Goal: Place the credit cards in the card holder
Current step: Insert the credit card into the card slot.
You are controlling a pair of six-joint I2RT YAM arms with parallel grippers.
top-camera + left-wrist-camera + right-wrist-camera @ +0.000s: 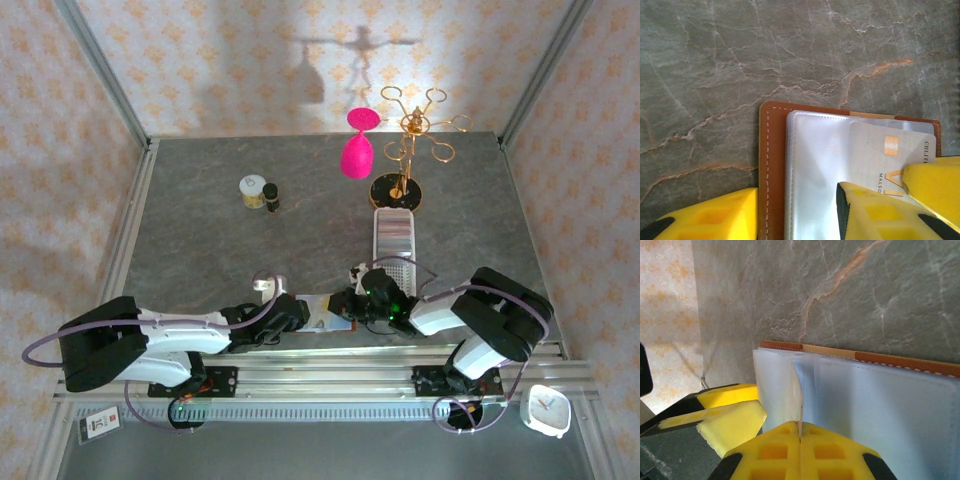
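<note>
the card holder [322,312] lies open at the table's [200,200] 6 o'clock edge, between my two grippers. my right gripper [800,432] is closed tight on one credit card, which stands on edge. my left gripper [796,195] is partway open astride the holder's stitched 9 o'clock border, gripping nothing i can make out.

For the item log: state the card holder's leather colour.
The card holder is reddish-brown, pale-stitched; left wrist view shows it best.
</note>
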